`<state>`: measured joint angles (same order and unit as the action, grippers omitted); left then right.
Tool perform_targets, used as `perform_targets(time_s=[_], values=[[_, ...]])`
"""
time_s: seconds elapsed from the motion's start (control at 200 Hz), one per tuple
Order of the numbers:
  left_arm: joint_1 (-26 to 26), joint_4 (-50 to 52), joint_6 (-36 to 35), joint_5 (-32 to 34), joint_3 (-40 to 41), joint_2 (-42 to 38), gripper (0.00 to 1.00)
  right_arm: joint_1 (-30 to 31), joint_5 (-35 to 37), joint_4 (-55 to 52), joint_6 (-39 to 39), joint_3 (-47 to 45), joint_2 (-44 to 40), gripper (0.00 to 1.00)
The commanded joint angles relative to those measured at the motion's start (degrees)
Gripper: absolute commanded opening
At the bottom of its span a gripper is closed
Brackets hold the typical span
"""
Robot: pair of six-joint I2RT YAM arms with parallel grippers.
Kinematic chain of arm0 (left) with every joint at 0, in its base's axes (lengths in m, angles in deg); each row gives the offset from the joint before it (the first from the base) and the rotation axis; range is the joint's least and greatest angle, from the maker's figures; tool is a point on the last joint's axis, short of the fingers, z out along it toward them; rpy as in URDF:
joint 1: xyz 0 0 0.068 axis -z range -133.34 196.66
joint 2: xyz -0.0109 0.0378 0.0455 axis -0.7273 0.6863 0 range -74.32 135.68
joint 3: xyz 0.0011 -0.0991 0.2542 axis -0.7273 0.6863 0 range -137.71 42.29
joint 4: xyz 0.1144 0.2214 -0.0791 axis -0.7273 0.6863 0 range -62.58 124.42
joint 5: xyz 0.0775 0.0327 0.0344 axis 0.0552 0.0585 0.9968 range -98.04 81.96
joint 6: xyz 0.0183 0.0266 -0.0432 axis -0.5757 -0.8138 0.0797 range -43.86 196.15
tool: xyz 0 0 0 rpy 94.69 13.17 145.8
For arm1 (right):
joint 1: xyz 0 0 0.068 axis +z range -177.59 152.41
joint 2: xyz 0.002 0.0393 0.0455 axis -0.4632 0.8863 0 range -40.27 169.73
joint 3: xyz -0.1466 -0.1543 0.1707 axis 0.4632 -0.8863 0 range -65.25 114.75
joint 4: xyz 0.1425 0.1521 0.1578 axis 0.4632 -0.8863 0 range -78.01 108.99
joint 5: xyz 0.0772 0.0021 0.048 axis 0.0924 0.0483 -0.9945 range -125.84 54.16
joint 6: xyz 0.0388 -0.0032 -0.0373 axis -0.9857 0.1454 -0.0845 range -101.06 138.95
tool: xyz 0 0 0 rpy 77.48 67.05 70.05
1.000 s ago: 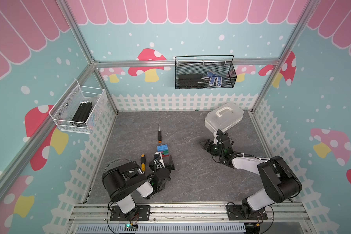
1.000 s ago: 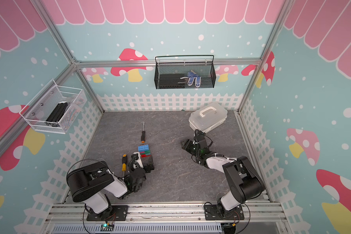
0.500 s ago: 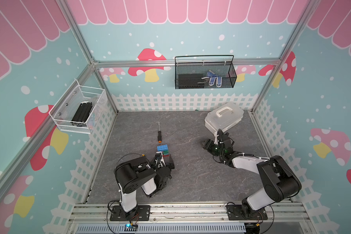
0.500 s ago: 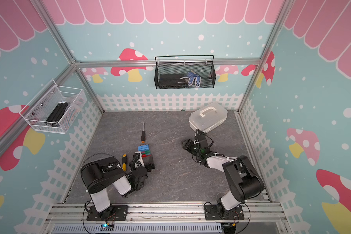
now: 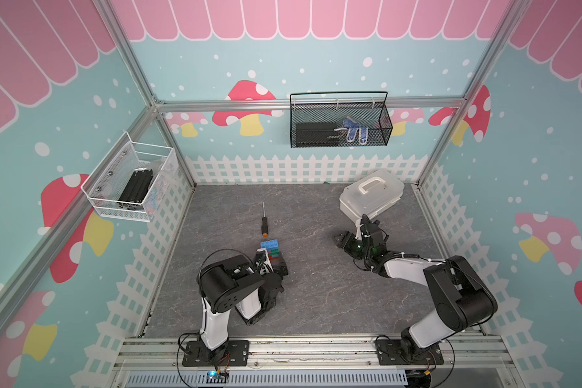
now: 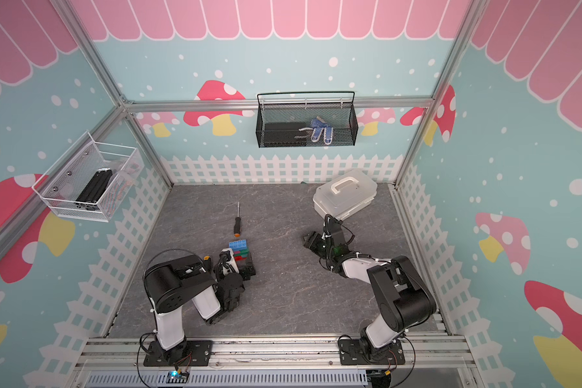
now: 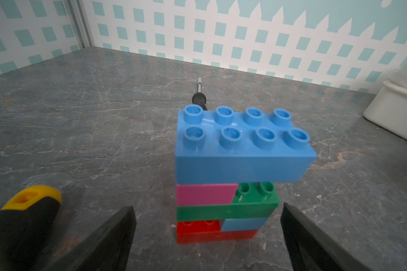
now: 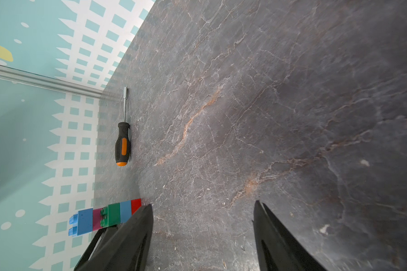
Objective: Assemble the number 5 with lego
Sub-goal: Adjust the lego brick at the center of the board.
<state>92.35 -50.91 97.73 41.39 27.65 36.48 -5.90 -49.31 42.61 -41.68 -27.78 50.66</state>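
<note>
Grey marbled table (image 7: 80, 117) carries the number 5 (image 7: 235, 169), an upright stack of lego: long red row at the base, then short blue, long green, short pink, and long blue on top; it stands on the left arm's half of the table, just ahead of the left gripper (image 7: 207, 207), whose jaws are spread wide and empty, lined up on either side of the stack; the long rows run across that gap; the right gripper (image 8: 202, 204), jaws parted and holding nothing, sits well apart near a white lidded box (image 5: 370, 198); an orange-handled screwdriver (image 8: 122, 145) lies beyond the stack; the figure looks complete, so the left arm, the nearer one, likely needs only to shift and turn it slightly.
</note>
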Motion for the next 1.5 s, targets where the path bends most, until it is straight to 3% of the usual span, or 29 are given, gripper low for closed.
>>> perform_targets(time_s=[0.0, 1.006, 1.311, 1.496], values=[[-0.69, -3.11, -0.14, 0.11, -0.69, 1.35, 0.99, -0.56, -0.33, 1.1, 0.42, -0.08, 0.84, 0.7], [-3.84, -3.15, -2.38, -0.29, -2.59, 0.69, 0.99, -1.22, -1.72, 1.65, 0.78, 1.02, 3.18, 0.7], [-4.21, -3.15, -1.94, -1.97, -2.34, -0.11, 0.96, -1.39, -2.17, 1.91, 0.72, 1.11, 3.37, 0.69], [-4.46, -3.1, -1.89, -2.14, -1.85, -0.59, 0.9, -1.39, -2.26, 1.95, 0.61, 0.88, 3.28, 0.69]])
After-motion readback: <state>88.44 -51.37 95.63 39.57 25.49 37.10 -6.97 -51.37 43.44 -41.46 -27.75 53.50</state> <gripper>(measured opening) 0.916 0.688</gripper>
